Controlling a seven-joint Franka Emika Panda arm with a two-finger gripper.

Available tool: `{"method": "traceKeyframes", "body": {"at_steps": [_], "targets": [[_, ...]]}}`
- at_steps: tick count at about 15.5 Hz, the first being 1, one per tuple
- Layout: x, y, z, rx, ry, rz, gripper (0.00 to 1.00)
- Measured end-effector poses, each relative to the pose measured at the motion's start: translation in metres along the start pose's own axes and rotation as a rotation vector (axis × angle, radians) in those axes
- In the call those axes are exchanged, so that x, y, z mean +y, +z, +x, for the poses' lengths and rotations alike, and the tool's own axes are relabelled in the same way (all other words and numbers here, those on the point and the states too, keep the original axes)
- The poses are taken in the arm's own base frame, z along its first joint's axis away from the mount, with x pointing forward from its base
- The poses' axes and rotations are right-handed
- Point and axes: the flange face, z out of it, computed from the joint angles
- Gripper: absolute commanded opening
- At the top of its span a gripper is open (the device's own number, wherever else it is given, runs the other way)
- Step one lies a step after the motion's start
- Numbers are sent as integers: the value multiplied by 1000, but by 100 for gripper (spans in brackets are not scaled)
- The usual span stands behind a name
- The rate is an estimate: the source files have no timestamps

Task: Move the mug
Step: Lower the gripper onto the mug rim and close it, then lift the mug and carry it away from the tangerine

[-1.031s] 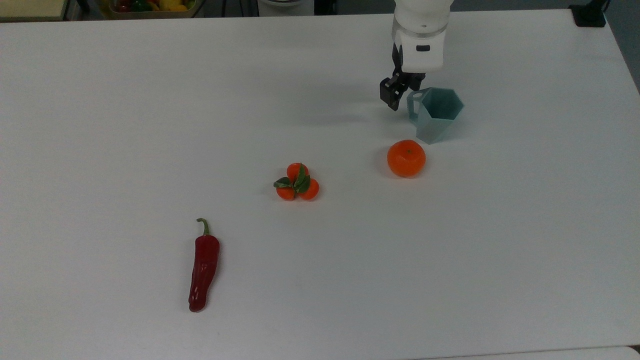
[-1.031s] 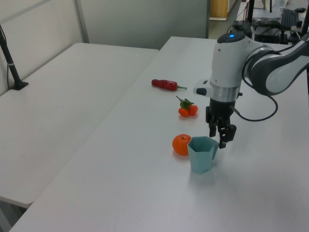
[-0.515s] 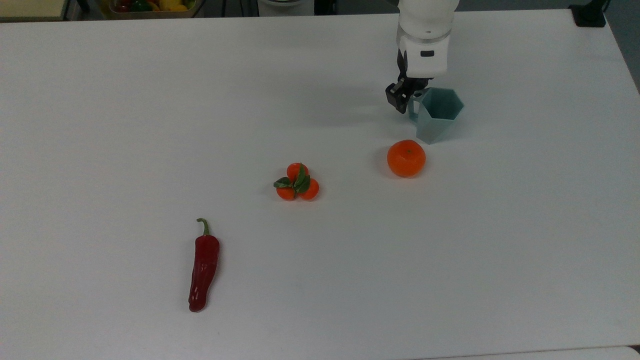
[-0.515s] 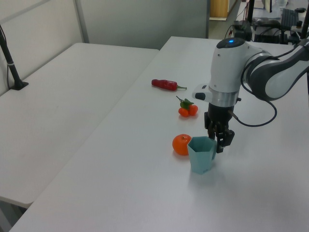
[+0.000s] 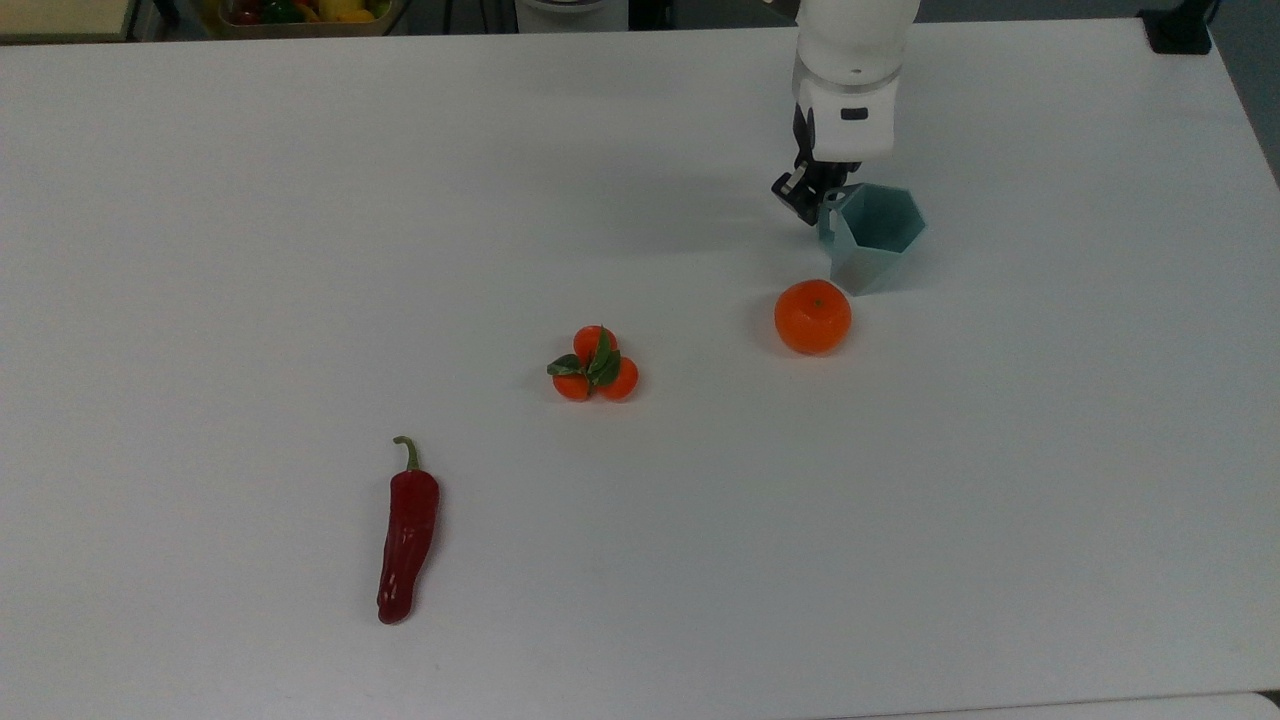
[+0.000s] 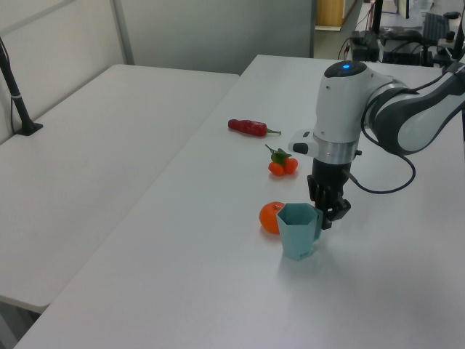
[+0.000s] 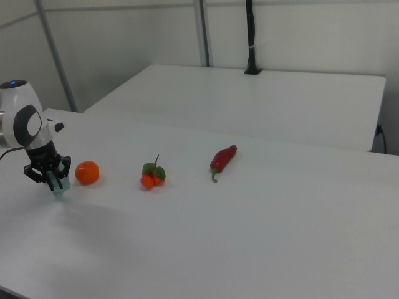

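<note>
Shifted slightly since a second ago, the mug [image 5: 873, 235] now sits tilted in the hand's [image 5: 812, 199] grip.
Fingers are clamped on its handle; it stands just beside the orange [image 5: 812, 316], on the counter [image 5: 300, 200].

Pale teal mug [image 5: 872, 237]; orange fruit [image 5: 812, 316]; dark red pepper [image 5: 407, 533] with green stem; white desk [image 5: 200, 250]; black tool [image 5: 812, 197].

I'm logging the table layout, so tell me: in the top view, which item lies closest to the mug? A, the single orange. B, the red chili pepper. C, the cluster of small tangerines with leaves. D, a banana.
A: in the top view the single orange sits just below the mug, while the cluster of small tangerines and the red chili pepper lie farther toward the top view's lower left.
</note>
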Motion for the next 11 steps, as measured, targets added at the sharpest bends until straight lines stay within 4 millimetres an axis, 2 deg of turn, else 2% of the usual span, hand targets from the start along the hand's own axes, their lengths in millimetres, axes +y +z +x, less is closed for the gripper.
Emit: {"method": "traceKeyframes", "body": {"at_steps": [7, 11], "targets": [[1, -3, 1, 5, 29, -3, 0], [3, -24, 4, 38, 58, -23, 0]]}}
